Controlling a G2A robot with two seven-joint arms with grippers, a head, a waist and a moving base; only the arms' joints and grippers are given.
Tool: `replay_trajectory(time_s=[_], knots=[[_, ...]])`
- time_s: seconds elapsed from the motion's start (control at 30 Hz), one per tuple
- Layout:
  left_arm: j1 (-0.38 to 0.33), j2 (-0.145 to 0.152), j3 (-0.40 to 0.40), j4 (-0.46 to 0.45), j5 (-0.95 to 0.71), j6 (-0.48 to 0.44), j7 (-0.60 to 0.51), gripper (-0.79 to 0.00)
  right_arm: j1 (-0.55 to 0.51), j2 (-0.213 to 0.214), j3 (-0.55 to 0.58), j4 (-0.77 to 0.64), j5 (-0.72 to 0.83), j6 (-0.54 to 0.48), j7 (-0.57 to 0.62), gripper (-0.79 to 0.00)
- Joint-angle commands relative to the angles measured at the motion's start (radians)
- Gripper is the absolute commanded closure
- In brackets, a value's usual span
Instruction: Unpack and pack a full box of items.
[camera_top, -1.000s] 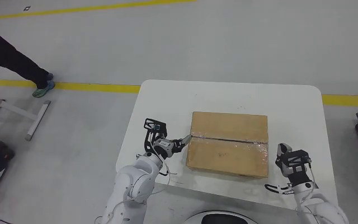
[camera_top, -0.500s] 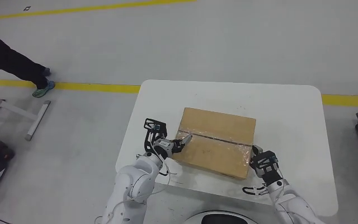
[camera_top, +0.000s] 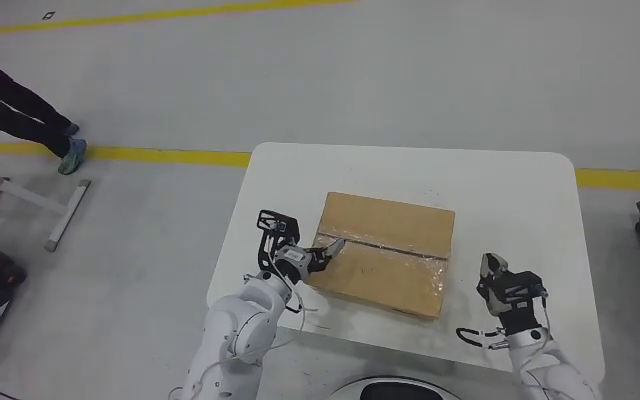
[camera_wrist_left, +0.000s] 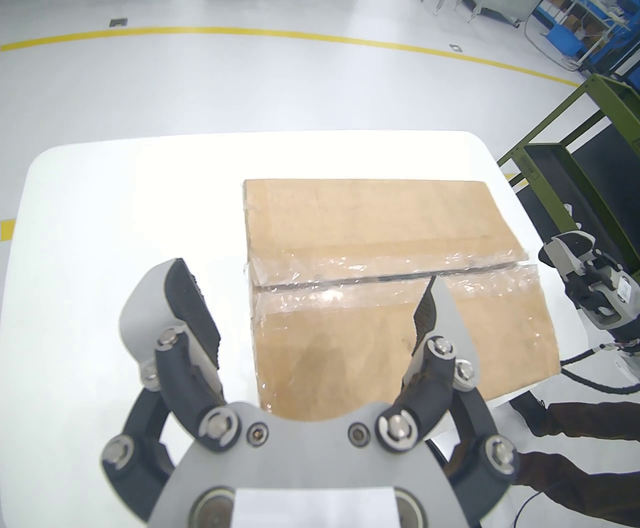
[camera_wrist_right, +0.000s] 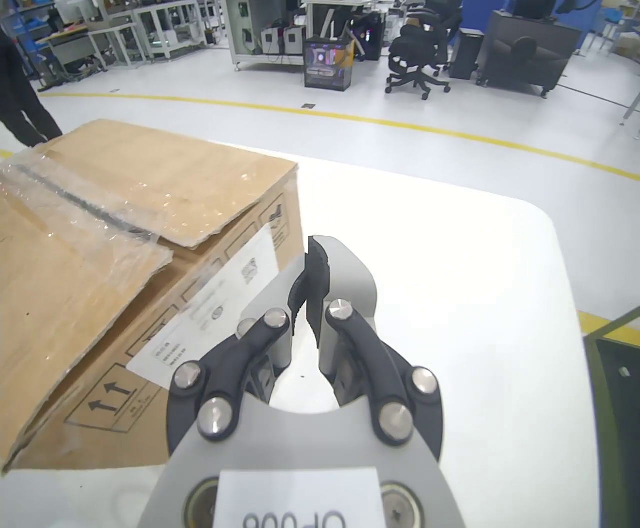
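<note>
While the left gripper is hanging wide open at the left end of the brown cardboard box, one finger is sitting over its taped top. The closed box is resting in the middle of the white round-cornered table. The right gripper is hovering near the box's right end, fingers pressed together on nothing.

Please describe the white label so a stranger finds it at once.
On the white table stands a cardboard box. Its white label is on the side wall facing the right gripper. It is the only white patch on the brown card.
</note>
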Motion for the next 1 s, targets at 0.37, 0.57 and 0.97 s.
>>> replay_trajectory(time_s=[0.37,0.57,0.97], knots=[[-0.101,-0.012,0.253,-0.048,0.147,-0.085,-0.085,-0.785,-0.128,0.002,0.202,-0.092,0.117,0.007,-0.068,0.0],[-0.101,-0.012,0.253,-0.048,0.147,-0.085,-0.085,-0.785,-0.153,-0.002,0.23,-0.095,0.138,-0.003,-0.077,0.0],[-0.098,-0.014,0.279,-0.028,0.147,-0.096,-0.064,-0.785,-0.141,-0.009,0.236,-0.078,0.126,-0.018,-0.062,0.0]])
